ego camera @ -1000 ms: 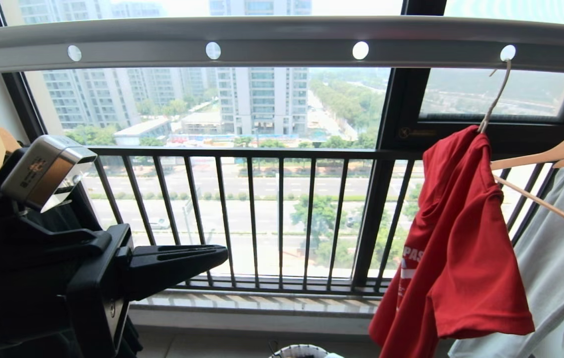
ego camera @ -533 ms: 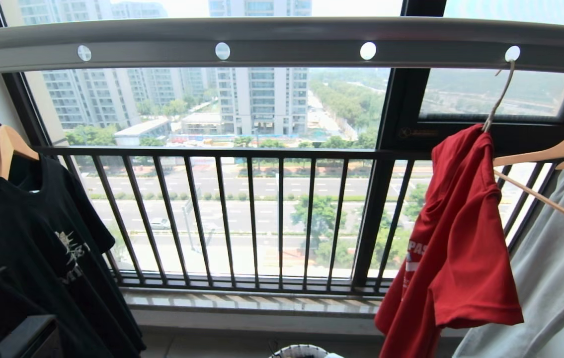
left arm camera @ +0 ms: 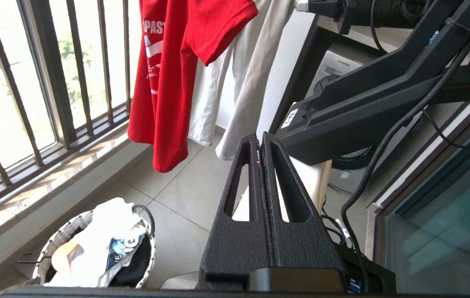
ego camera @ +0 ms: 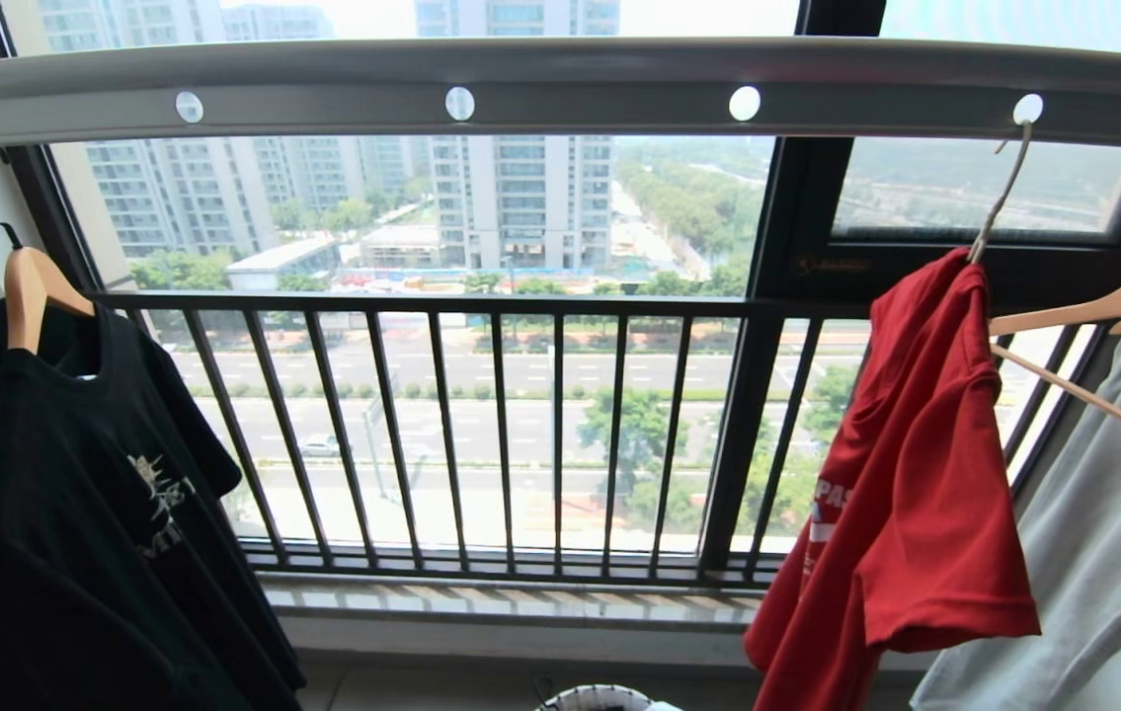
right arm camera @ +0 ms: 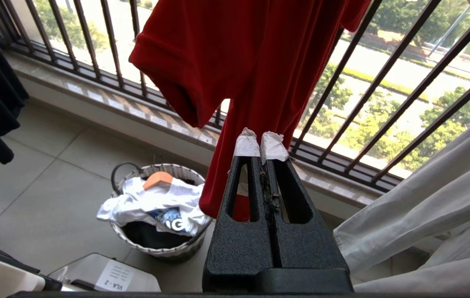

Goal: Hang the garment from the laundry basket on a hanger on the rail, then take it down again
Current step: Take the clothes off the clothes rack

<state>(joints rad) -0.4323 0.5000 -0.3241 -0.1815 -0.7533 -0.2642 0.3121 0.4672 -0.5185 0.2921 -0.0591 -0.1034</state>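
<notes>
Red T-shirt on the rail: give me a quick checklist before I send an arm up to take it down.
1. Bright red T-shirt hangs on the thin white wire hanger: ok.
2. Hanger hook sits in a round hole of the long grey-silver metal rail: ok.
3. Shirt sits evenly on the hanger: not ok, it is bunched toward one side.
4. Left gripper empty, fingers shut: not ok for grasping, open first.
5. Right gripper empty, shut, below the shirt: same.
6. Small round woven laundry basket has room: cannot tell, a white printed shirt fills the top.
</notes>
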